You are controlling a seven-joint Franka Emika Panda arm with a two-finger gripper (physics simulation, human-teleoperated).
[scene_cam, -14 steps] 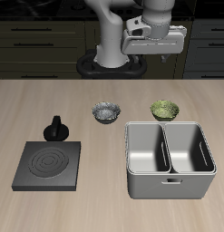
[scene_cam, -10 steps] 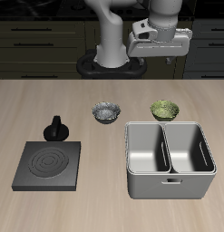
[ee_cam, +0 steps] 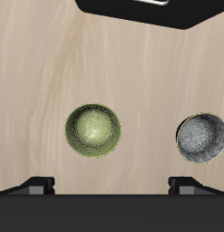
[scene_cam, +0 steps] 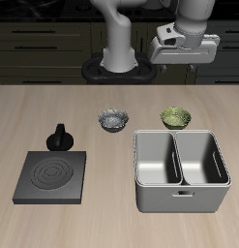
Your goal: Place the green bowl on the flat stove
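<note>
The green bowl (scene_cam: 175,118) sat on the desk (scene_cam: 111,218), close behind the back wall of the grey metal basin (scene_cam: 181,171) with two parts. Beside it, a little apart, was a grey-white bowl (scene_cam: 113,119). The wrist view showed both bowls sitting upright on the wood with a gap between them. The flat stove (scene_cam: 53,176) lay well apart from the green bowl, nearer the front edge of the desk, with its black knob (scene_cam: 59,137) at its back edge. The robot's jaws (scene_cam: 185,53) hung high over the back of the desk, above the green bowl. They were spread wide apart and held nothing.
</note>
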